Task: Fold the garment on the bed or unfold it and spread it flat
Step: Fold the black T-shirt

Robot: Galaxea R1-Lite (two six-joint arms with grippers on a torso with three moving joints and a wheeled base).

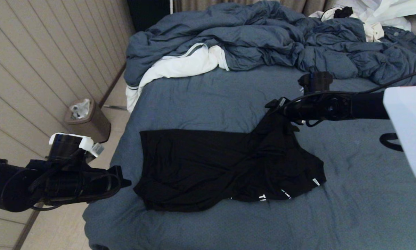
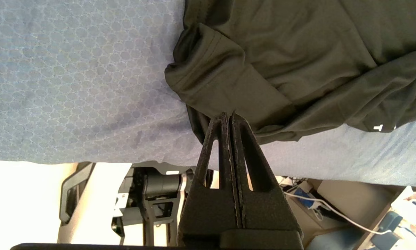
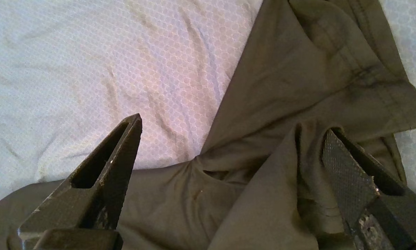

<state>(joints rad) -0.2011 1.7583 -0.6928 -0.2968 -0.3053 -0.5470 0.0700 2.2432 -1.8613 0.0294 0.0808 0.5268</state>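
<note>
The garment (image 1: 208, 166), a black T-shirt, lay half-spread on the bed (image 1: 201, 100), one corner peaked up beneath the right tool (image 3: 228, 139). That tool stood released, jaws wide, with cloth bunched between them but not pinched. The left tool (image 2: 229, 119) was clenched on nothing, parked just beside the shirt's folded sleeve. The jersey looked thin, limp and light; a hem or sleeve seam seemed the surest hold.

The black garment (image 1: 208, 166) had small white letters near its front edge. Only a "T" could be made out there; the other white marks were too small to read. No other words or numbers showed anywhere.
</note>
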